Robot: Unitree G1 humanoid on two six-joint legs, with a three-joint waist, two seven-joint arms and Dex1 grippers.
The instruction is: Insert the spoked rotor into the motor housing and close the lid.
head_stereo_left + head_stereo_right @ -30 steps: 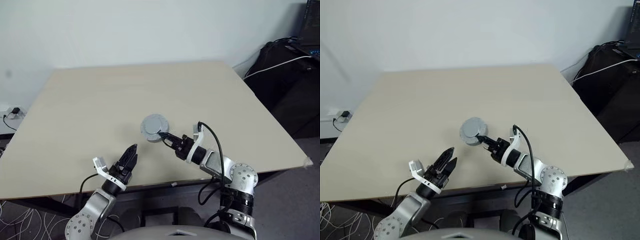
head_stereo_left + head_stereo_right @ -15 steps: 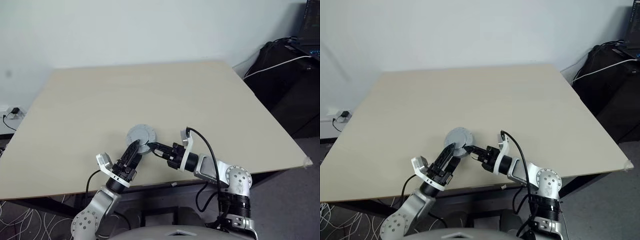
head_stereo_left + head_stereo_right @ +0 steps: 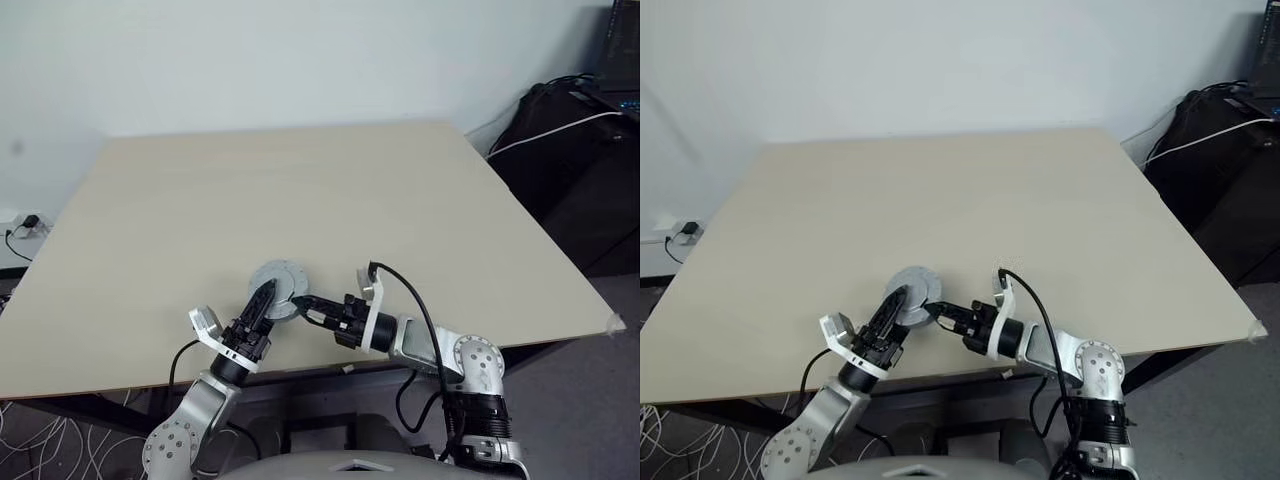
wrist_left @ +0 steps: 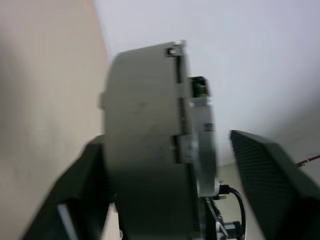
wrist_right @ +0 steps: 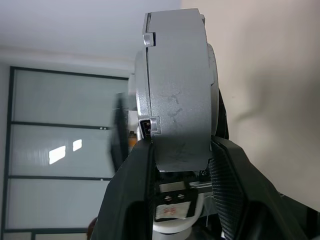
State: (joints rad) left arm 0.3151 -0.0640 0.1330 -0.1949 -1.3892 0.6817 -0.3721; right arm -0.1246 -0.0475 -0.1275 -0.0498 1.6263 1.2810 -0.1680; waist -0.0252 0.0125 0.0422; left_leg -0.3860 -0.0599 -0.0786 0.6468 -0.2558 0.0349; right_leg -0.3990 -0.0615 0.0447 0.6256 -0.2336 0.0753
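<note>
Motor housing (image 3: pixel 281 287) clamped in right gripper (image 3: pixel 300 303), between left gripper (image 3: pixel 262 297) fingers

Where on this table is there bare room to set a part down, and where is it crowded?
Bare: the table from its far edge to mid-table, and both side stretches. Crowded: the near edge centre, where the right gripper holds the grey motor assembly and the left gripper flanks it.
</note>
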